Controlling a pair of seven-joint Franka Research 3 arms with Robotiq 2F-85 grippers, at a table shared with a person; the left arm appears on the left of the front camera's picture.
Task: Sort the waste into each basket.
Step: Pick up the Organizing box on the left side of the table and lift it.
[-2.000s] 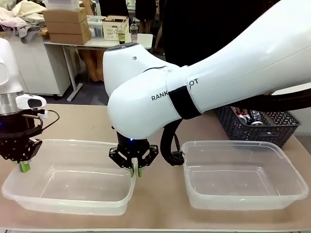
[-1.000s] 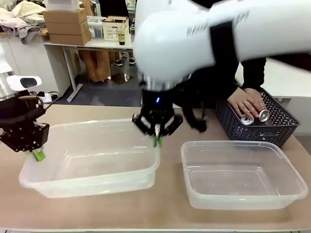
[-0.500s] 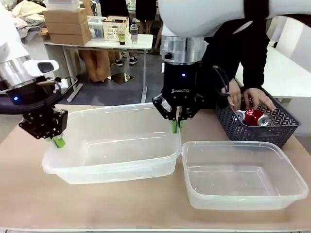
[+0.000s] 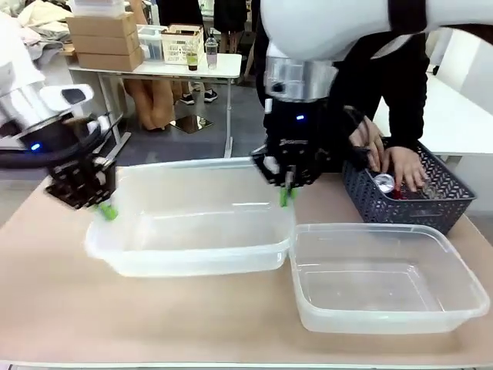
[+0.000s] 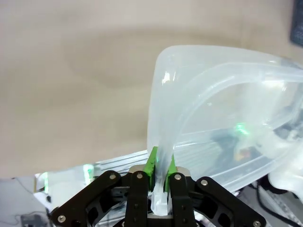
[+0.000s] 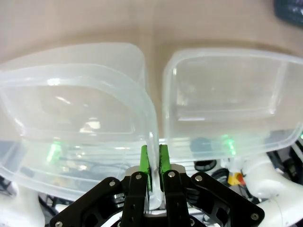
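Observation:
Two clear baskets are in the front view. The left basket (image 4: 192, 262) hangs tilted a little above the table, held at both ends. My left gripper (image 4: 104, 206) is shut on its left rim, my right gripper (image 4: 286, 193) on its right rim. In the left wrist view the gripper (image 5: 160, 163) pinches the basket rim (image 5: 163, 118). The right wrist view has the gripper (image 6: 155, 163) clamped on the rim (image 6: 150, 137), with the second basket (image 6: 227, 94) beside it. That second basket (image 4: 385, 320) rests on the table. A silver can (image 4: 383, 183) lies in the dark basket.
A dark lattice basket (image 4: 416, 208) stands at the far right of the table (image 4: 46, 308), with a person's hands (image 4: 400, 163) inside it among the cans. Beyond the table are a white desk with boxes (image 4: 154, 65) and a floor.
Both arms have carried the left basket up, away from me and to the right, until it sits next to the second basket. The person's hands have shifted inside the dark basket.

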